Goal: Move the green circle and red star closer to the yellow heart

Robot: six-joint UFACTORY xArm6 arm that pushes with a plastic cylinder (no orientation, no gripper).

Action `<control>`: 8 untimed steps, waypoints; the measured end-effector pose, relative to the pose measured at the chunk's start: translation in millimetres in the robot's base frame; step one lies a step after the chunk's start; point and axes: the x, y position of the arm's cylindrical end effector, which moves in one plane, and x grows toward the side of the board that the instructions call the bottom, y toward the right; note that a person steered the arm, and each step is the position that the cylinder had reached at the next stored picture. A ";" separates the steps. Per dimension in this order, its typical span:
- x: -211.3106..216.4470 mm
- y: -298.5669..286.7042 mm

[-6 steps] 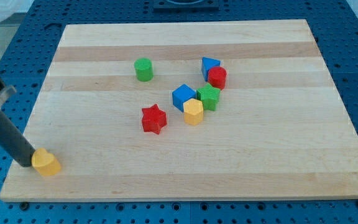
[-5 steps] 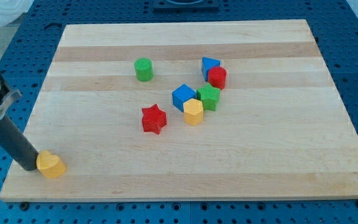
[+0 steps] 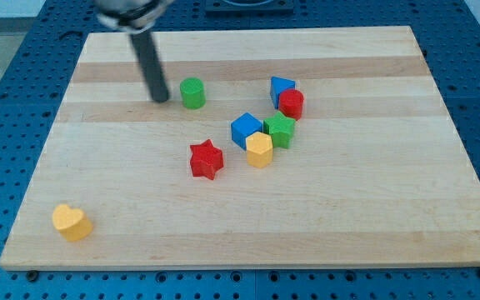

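Note:
The green circle [image 3: 192, 92] stands on the wooden board [image 3: 348, 208] toward the view's upper middle. My tip [image 3: 160, 98] is moving just to its left, a small gap apart. The red star [image 3: 206, 159] lies below the green circle, near the board's centre. The yellow heart [image 3: 72, 222] sits at the board's lower left corner, far from both and from my tip.
A cluster stands right of centre: a blue cube [image 3: 245, 129], a yellow hexagon [image 3: 259, 149], a green star [image 3: 280, 130], a red cylinder [image 3: 291, 103] and a blue triangle [image 3: 280, 86]. Blue perforated table surrounds the board.
My tip has left the yellow heart at the lower left and moved up and right to beside the green circle. The heart was nudged slightly right. Other blocks have not moved.

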 end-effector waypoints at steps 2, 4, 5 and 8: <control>-12.5 34.3; -2.1 74.4; 2.8 73.2; 81.3 61.2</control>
